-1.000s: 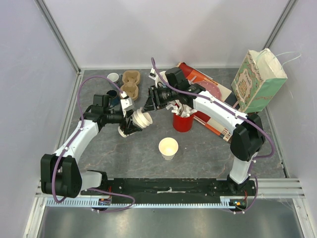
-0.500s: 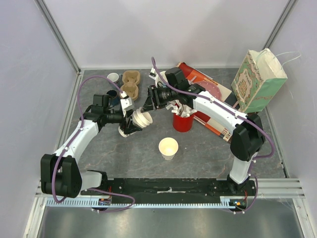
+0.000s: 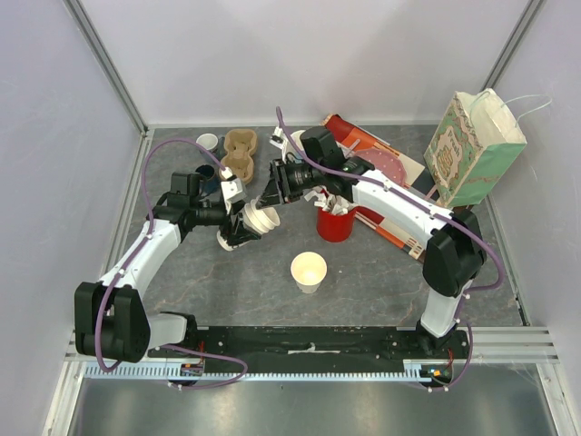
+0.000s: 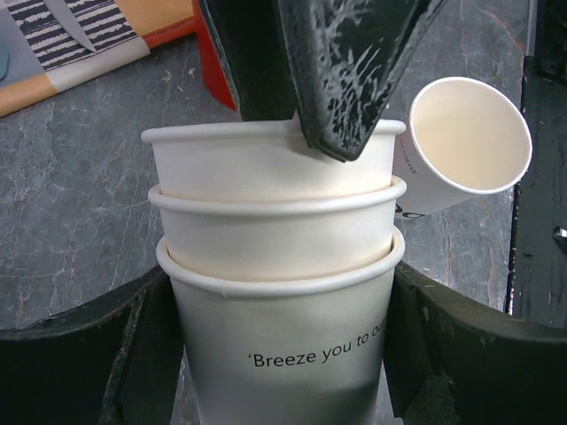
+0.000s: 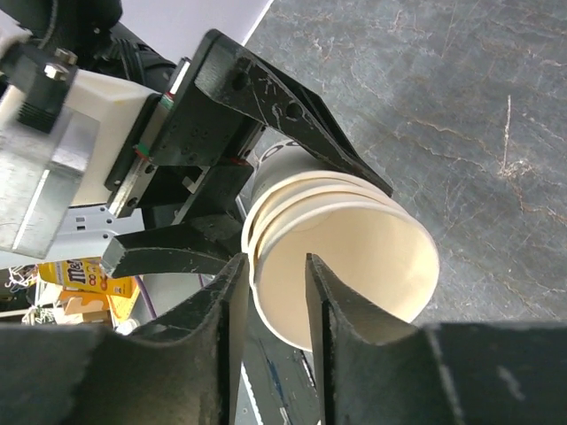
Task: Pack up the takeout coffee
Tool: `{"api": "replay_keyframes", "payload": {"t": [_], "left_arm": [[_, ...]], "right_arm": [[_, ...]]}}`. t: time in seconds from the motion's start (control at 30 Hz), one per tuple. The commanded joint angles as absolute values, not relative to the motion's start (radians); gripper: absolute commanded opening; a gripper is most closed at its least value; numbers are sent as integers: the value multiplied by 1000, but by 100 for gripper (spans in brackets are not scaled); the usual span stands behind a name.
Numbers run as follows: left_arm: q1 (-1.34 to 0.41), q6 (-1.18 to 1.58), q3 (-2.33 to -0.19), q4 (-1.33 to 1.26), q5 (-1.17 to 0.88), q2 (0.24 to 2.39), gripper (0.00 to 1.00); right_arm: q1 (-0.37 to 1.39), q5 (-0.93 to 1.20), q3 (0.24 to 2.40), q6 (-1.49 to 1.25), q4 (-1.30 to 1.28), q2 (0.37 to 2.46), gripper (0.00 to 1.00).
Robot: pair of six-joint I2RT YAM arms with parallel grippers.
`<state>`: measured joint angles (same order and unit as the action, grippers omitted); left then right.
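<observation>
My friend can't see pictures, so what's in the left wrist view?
A stack of three white paper cups fills the view, gripped by the left tool, with "'Breeze you to" printed on the outermost cup. The right tool reaches from above to the innermost cup's rim. A single empty paper cup sits on the grey table at right.

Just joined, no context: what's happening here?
The left gripper holds a stack of three nested cream-white paper cups off the grey stone-look table, mouths toward the right gripper. The right gripper's jaws straddle the rim of the innermost cup, seemingly to pull it out; a firm pinch can't be confirmed. A single loose paper cup stands nearby.
</observation>
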<state>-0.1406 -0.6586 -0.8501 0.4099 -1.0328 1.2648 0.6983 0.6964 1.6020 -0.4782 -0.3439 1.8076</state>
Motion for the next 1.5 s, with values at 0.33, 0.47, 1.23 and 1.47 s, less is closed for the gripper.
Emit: {"api": "replay_keyframes", "payload": {"t": [0.33,0.47,1.23,1.47], "left_arm": [[-141,-660,-879,377,-1074,1258,48],[-141,-673,-877,388,-1069,1255,48],[-141,-673,-888,388,-1072,1259,47],[-141,-669,-887,385,-1074,1259,47]], "right_arm": [[713,697,1594,-502,-273,1793,0],[664,591,1560,-500,-273,1724,0],[641,658,1611,-437,-298,1718,43],[684,683,1601,-448,-295,1755,50]]}}
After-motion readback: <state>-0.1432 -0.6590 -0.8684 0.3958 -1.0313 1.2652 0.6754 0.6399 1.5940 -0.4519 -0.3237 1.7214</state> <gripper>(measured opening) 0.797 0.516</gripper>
